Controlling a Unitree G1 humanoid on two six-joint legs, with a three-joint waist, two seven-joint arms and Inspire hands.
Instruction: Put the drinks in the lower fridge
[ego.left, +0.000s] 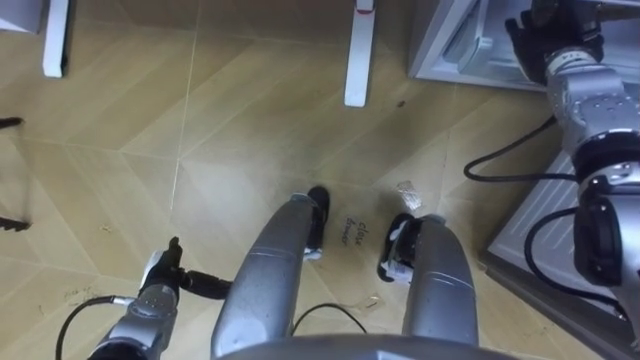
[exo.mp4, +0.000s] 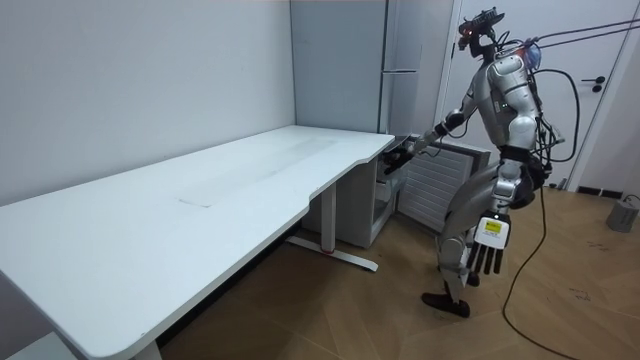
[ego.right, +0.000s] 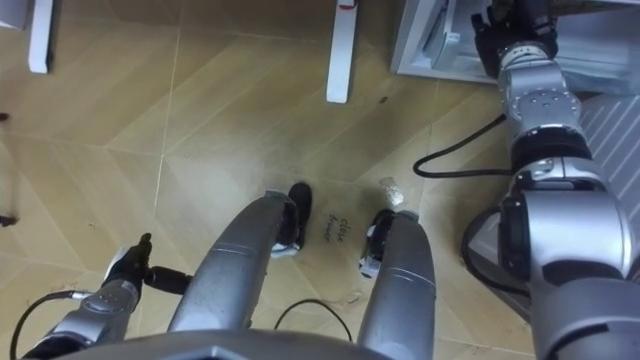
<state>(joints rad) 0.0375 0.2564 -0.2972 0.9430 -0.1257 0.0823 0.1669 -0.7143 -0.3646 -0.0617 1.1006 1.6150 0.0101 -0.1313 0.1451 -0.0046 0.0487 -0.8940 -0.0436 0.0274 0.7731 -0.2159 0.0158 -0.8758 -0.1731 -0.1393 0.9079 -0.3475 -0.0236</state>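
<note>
The lower fridge (ego.left: 440, 40) is at the top right of the left eye view, a grey box with a pale inner part showing; in the room view the lower fridge (exo.mp4: 385, 200) stands beyond the table's corner. My right hand (ego.left: 540, 40) reaches forward to its edge, its fingers cut off by the picture's top. In the room view the right hand (exo.mp4: 398, 155) is held out at table height by the fridge. My left hand (ego.left: 160, 285) hangs by my side with straight fingers and holds nothing; in the room view the left hand (exo.mp4: 487, 250) points at the floor.
A long white table (exo.mp4: 200, 200) fills the room view's left, its white leg (ego.left: 358, 50) standing on the wooden floor ahead of me. A tall grey fridge cabinet (exo.mp4: 400, 60) rises behind. A grey ribbed panel (exo.mp4: 440, 185) stands close at my right. A small white scrap (ego.left: 405, 187) lies by my feet.
</note>
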